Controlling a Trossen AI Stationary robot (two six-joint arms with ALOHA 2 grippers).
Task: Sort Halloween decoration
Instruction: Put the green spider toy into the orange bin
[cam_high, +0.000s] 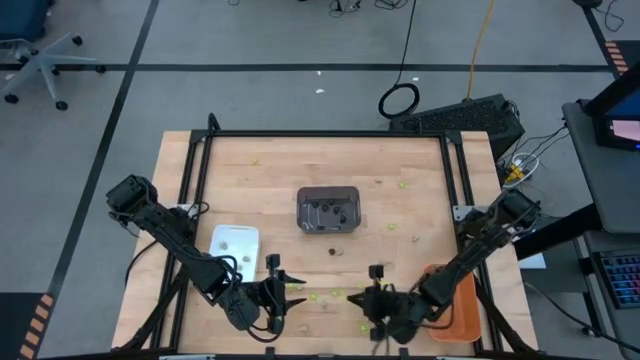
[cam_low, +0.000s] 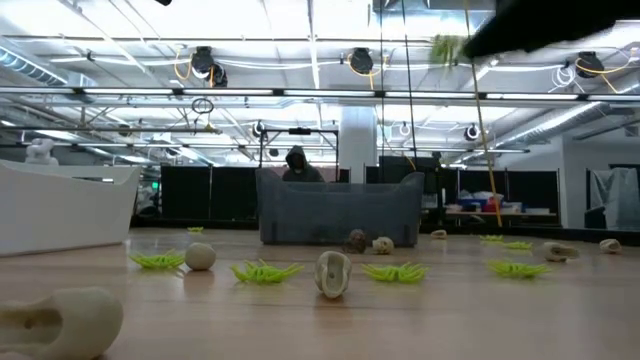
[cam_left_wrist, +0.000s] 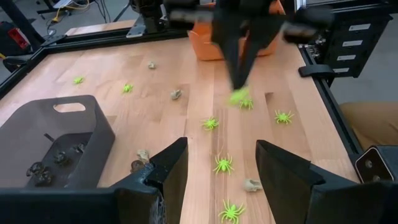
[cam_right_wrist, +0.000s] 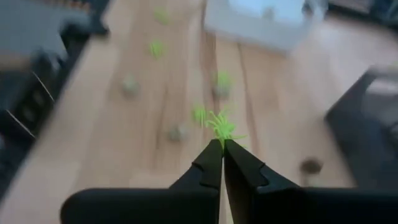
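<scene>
Near the table's front edge | right gripper (cam_right_wrist: 222, 144) is clamped on a lime-green spider (cam_right_wrist: 222, 128) by thin legs | slip risked in transit | left gripper (cam_left_wrist: 221, 165) is held open nearby.

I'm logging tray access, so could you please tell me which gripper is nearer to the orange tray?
Right. The right gripper, shut on a green spider, sits just beside the orange tray. The left gripper is farther off, across the table near the white tray.

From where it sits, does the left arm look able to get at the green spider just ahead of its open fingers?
Probably yes: the left gripper is open, and bare wood lies between it and the green spider.
</scene>
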